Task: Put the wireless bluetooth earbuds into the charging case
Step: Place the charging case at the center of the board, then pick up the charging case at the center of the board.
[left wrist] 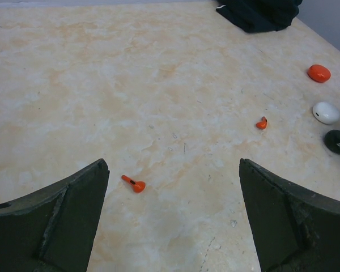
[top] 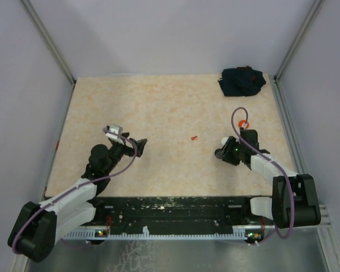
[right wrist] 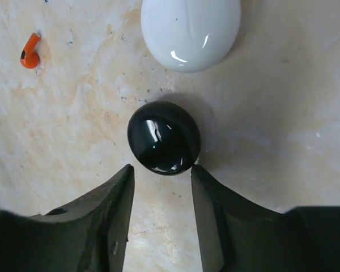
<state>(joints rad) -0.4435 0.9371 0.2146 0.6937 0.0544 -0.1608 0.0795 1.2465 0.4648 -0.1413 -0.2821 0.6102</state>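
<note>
Right fingers point(right wrist: 161, 169) narrowly parted at the black case point(right wrist: 164, 144)
Left fingers point(left wrist: 174, 164) are spread wide, empty; one red earbud point(right wrist: 29, 51) is seen near that case, a second red earbud point(left wrist: 134, 184) farther off.

L arm point(top: 73, 195) & R arm point(top: 264, 165): white links, black joints, purple cable point(top: 233, 120) along each. Fingers point(left wrist: 56, 226) dark, matte, wedge-shaped, scuffed.

I looked down on a beige, marbled tabletop point(top: 158, 107), evenly lit, with only soft shadows. Plain pale-grey walls point(top: 175, 34) closed it in on three sides, and slanting metal posts point(top: 48, 41) rose from its far corners.
</note>
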